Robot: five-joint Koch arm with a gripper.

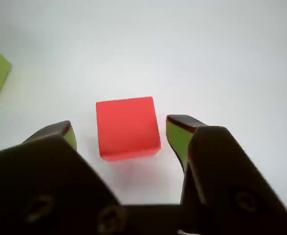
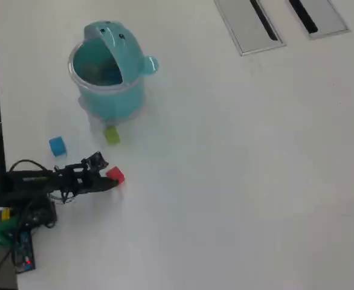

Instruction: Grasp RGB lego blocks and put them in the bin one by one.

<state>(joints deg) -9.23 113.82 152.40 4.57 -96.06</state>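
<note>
Gripper [image 1: 121, 134] jaws stand apart around the red block [image 1: 128, 127] on the table [image 2: 237, 181], so we should centre it between the fingertips, then close squarely.

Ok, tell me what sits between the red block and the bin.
In the overhead view the yellow-green block lies on the table just below the bin, roughly between it and the red block. The rest of that stretch is bare.

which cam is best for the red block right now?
Wrist view: the red block fills the centre, edges sharp, sitting between the open gripper jaws. Overhead view shows it only as a tiny red speck at the gripper tip, partly crowded by the arm.
</note>
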